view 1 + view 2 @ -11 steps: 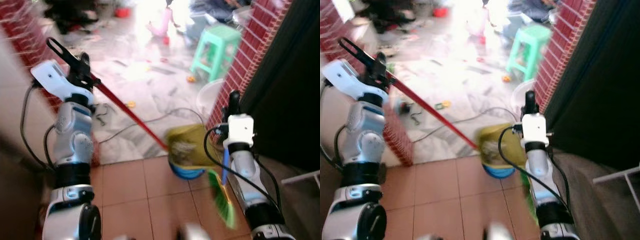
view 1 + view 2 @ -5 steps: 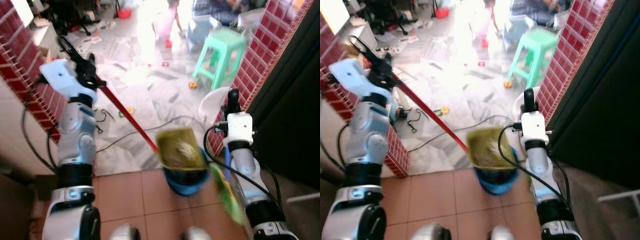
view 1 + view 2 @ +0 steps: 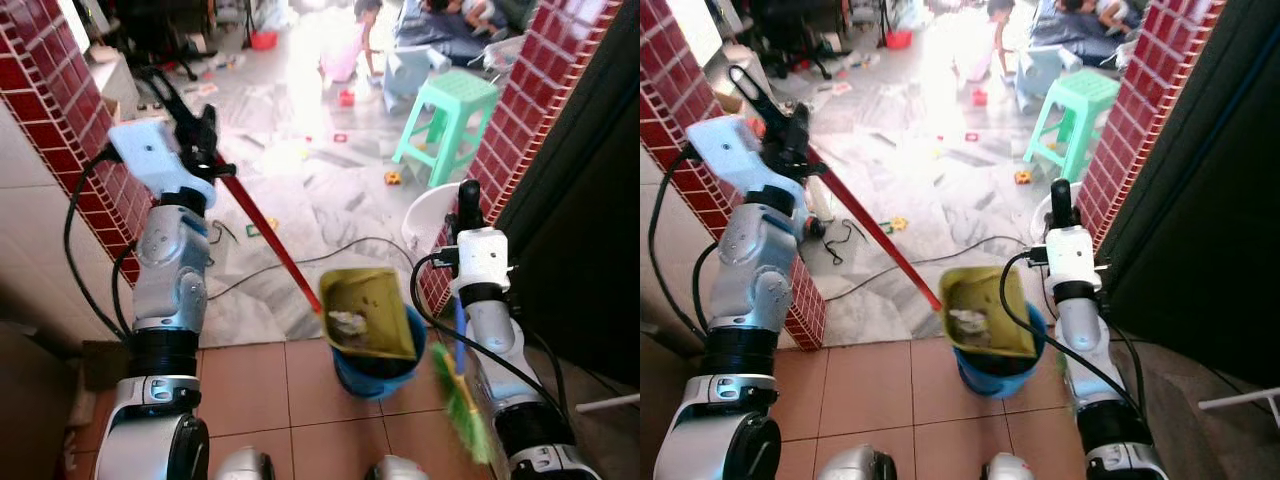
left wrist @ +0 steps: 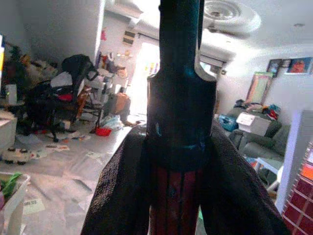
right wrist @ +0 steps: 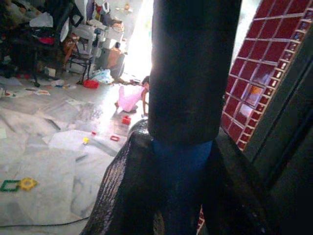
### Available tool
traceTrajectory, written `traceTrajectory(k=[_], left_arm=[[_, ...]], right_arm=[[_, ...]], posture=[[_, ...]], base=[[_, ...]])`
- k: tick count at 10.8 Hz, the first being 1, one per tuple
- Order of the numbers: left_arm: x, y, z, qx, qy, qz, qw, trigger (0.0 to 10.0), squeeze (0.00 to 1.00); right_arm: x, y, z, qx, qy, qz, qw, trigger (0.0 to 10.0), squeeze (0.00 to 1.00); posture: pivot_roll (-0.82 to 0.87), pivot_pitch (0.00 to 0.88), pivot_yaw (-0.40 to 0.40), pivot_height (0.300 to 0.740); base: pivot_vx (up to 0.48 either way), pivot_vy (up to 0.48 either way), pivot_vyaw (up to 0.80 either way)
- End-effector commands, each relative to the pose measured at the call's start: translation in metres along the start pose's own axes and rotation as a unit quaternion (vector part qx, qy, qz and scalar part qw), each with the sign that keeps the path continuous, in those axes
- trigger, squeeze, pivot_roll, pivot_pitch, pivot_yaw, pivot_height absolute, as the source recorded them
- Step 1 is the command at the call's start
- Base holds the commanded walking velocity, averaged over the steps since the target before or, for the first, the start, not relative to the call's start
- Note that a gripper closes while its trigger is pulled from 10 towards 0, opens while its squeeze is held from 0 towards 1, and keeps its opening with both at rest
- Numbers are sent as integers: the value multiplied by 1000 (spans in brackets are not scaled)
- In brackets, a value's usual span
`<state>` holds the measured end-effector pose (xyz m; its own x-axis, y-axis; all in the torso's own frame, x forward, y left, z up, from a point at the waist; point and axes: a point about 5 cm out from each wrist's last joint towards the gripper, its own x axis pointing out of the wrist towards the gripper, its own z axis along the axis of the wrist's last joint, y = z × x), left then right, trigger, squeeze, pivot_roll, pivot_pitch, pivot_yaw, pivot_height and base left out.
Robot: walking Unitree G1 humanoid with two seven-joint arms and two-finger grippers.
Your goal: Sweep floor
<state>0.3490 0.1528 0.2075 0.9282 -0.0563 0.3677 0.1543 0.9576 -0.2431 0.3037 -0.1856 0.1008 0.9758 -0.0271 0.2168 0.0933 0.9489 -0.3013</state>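
My left gripper (image 3: 203,140) is raised at the left and shut on the long red handle (image 3: 262,236) of an olive-yellow dustpan (image 3: 366,312). The pan hangs tilted over a blue bucket (image 3: 374,371) on the tiled floor, with a little pale debris in it. The right gripper (image 3: 467,198) points upward near the brick pillar, shut on the blue handle (image 3: 456,322) of a green broom (image 3: 463,406), whose bristles hang beside the bucket. In the wrist views the red handle (image 4: 173,205) and the blue handle (image 5: 181,166) sit between black fingers.
Red brick pillars stand left (image 3: 50,100) and right (image 3: 540,110) of the doorway, with a dark door (image 3: 590,200) at far right. Beyond are a green stool (image 3: 455,105), a white basin (image 3: 425,212), a floor cable (image 3: 330,245), scattered toys and seated people (image 3: 360,40).
The camera has shifted and steadied, and the doorway now looks closer. The dustpan stays over the blue bucket, and both grippers keep hold of their handles.
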Motion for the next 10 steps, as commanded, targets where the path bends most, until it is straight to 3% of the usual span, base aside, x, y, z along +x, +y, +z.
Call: traceTrajectory(k=[1, 3, 5, 6, 8, 10], left_arm=[[6, -7, 23, 23, -51, -28, 998, 10000, 0], [11, -31, 27, 66, -55, -100, 991, 10000, 0], [7, -67, 21, 98, -49, -207, 972, 10000, 0], [3, -81, 17, 93, -39, -249, 963, 10000, 0], [-15, -115, 17, 123, -53, -370, 919, 10000, 0], [-34, -144, 16, 184, -69, -479, 855, 10000, 0]], right_arm=[[6, -2, 8, -8, -21, -2, 1000, 10000, 0], [8, -1, 8, -7, -21, -3, 1000, 10000, 0], [10, 2, 9, -4, -23, -4, 1000, 10000, 0], [10, 2, 9, -3, -23, -5, 1000, 10000, 0], [11, 3, 9, -2, -23, -4, 1000, 10000, 0], [13, 4, 9, -2, -23, -2, 1000, 10000, 0]], posture=[[-90, 0, 19, 740], [-81, 0, 20, 740], [-78, 0, 26, 740], [-80, 0, 27, 740], [-76, 0, 24, 740], [-68, 0, 15, 740]], base=[[0, 0, 0], [0, 0, 0], [0, 0, 0], [0, 0, 0], [0, 0, 0], [0, 0, 0]])
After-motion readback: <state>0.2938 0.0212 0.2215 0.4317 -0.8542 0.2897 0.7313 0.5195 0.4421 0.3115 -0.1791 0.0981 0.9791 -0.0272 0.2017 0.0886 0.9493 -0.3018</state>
